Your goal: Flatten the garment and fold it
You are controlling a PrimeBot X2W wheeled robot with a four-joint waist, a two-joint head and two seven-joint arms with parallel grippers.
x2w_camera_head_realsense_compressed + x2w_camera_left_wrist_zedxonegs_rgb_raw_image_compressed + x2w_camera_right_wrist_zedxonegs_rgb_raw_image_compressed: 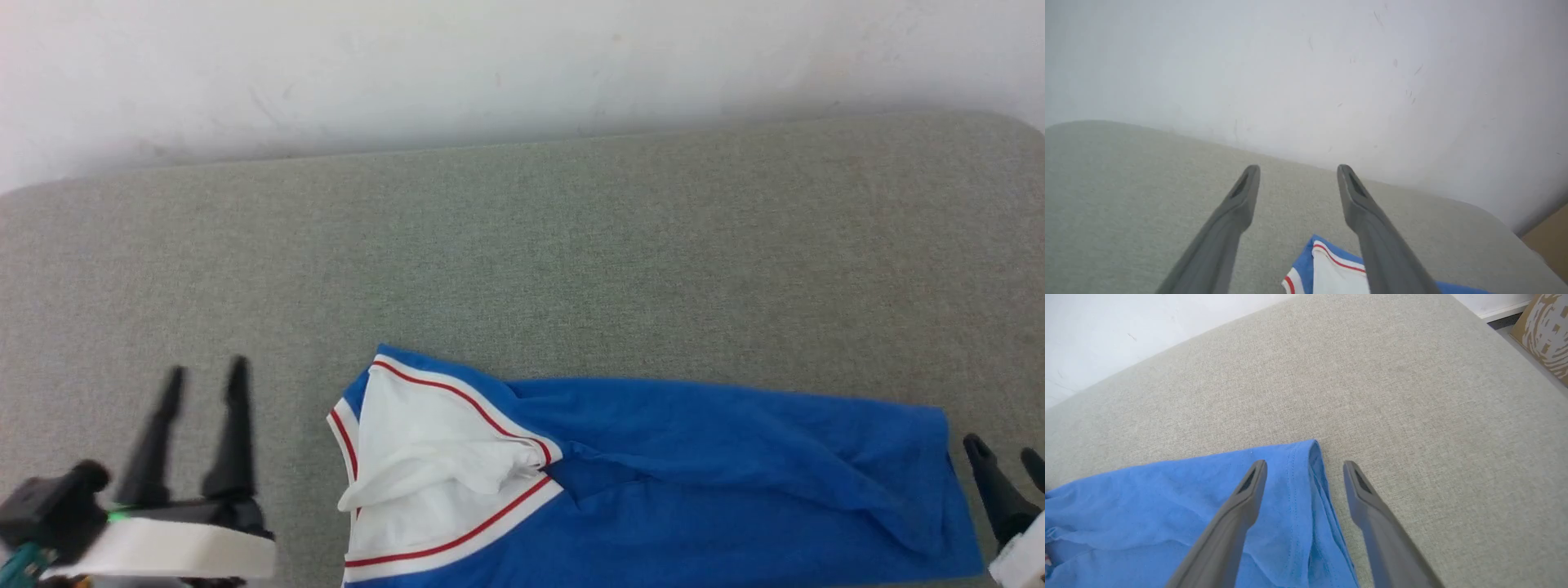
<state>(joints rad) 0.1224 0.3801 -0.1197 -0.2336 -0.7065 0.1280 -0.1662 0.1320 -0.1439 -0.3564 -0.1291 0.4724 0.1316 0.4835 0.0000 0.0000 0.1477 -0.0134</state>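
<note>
The left gripper (207, 367) is seen with its two fingers spread apart and nothing held between them. It is placed over bare upholstery, to the left of the garment (694, 465) and clear of it. The right gripper (1305, 464) is likewise spread, with nothing gripped. One of its fingers is seen over the blue hem and the other over bare fabric just beyond it; contact with the cloth cannot be made out. The garment is laid lengthwise and rumpled along the near edge of the grey padded surface (522, 245), with its white, red-trimmed part turned toward the left gripper. Wide open surface is left behind it, bounded by a white wall (522, 65).
</note>
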